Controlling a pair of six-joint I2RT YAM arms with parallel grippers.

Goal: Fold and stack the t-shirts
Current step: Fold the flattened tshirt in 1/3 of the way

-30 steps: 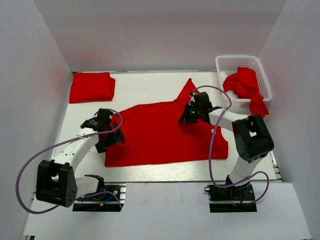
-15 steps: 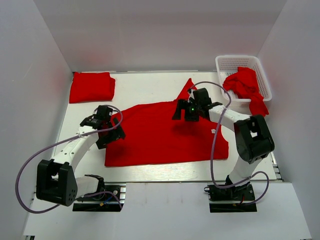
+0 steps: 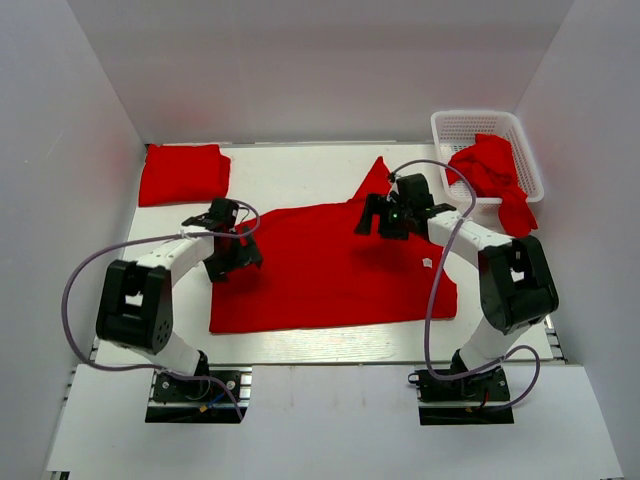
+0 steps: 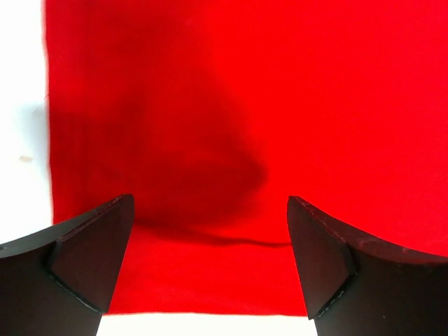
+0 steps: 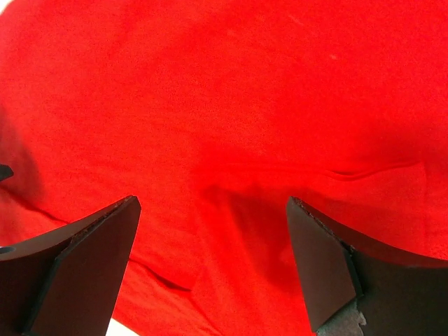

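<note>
One red t-shirt (image 3: 330,270) lies spread across the middle of the table, with a sleeve point (image 3: 377,175) sticking out toward the back and a small white label (image 3: 427,263) on its right part. My left gripper (image 3: 234,254) hovers open over the shirt's left edge; red cloth (image 4: 231,126) fills the left wrist view, and nothing sits between the gripper (image 4: 210,259) fingers. My right gripper (image 3: 376,216) stands open above the shirt's back edge, over wrinkled cloth (image 5: 238,105), holding nothing (image 5: 210,259). A folded t-shirt (image 3: 184,173) lies at the back left.
A white lattice basket (image 3: 455,125) at the back right holds crumpled red t-shirts (image 3: 490,165), one hanging over its front rim. White walls close in the table on three sides. Bare table (image 3: 290,170) shows behind the spread shirt.
The right gripper has opened and let go of the shirt, drifting slightly back and right. The left arm has folded in, and its gripper has shifted right over the shirt's left edge.
</note>
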